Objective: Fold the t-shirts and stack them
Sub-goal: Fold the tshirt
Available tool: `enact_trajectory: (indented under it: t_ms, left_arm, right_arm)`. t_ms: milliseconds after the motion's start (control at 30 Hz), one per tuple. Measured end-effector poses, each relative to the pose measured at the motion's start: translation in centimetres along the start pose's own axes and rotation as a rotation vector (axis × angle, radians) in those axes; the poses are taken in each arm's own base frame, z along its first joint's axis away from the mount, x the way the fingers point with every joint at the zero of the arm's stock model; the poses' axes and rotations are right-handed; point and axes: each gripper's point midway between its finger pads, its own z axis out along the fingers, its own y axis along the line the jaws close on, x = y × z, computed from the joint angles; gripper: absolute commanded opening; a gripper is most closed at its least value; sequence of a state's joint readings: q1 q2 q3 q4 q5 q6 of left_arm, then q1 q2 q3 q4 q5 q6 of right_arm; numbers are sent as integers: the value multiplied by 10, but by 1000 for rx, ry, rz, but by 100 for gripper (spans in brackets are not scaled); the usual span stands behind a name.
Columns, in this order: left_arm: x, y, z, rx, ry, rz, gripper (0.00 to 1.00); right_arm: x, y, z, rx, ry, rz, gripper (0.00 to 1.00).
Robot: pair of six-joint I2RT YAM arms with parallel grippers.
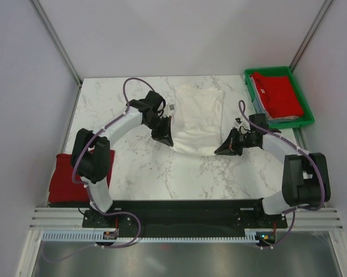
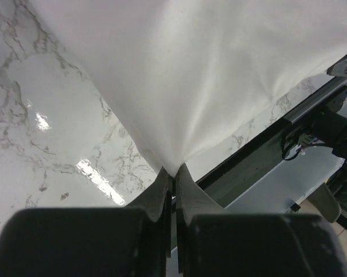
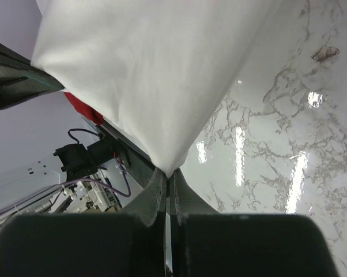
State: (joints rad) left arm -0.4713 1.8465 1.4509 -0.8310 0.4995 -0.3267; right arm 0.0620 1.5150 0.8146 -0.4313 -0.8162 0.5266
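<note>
A white t-shirt (image 1: 198, 118) lies lengthwise in the middle of the marble table, its near hem lifted off the surface. My left gripper (image 1: 164, 138) is shut on the hem's near left corner; in the left wrist view the white t-shirt (image 2: 208, 75) fans out from the left gripper (image 2: 174, 172). My right gripper (image 1: 224, 149) is shut on the near right corner, and the white t-shirt (image 3: 156, 75) rises from the right gripper (image 3: 169, 173) in its wrist view. A folded red t-shirt (image 1: 278, 92) rests in the green tray (image 1: 305, 111).
More red cloth (image 1: 65, 178) lies at the table's near left edge, partly behind the left arm. The green tray stands at the back right corner with pale cloth under the red one. Metal frame posts rise at both back corners.
</note>
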Motion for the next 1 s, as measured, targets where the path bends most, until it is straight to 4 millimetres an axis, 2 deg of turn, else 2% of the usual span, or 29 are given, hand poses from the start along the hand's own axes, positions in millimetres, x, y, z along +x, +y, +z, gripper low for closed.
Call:
enact_trajectory:
  t_ms: [167, 300, 367, 533, 667, 833, 1000]
  left_arm:
    - [10, -11, -7, -8, -13, 56, 2]
    - [5, -6, -10, -41, -32, 75, 2]
    - [-3, -5, -13, -54, -48, 86, 2]
    - [-49, -10, -17, -70, -123, 132, 2]
    - [-89, -3, -11, -86, -166, 154, 2]
    - [-137, 3, -4, -94, -227, 183, 2]
    - [-188, 4, -8, -83, -324, 222, 3]
  right_arm:
    - [-2, 13, -20, -23, -60, -43, 0]
    - [-10, 21, -28, -31, -86, -65, 0]
    - [-19, 27, -31, -37, -102, -82, 0]
    - [-57, 42, -31, -50, -141, -120, 0]
    - [-94, 44, -29, -55, -179, -135, 0]
    - [-146, 44, -23, -61, -224, -151, 0]
    - [-197, 47, -13, -75, -268, -197, 0]
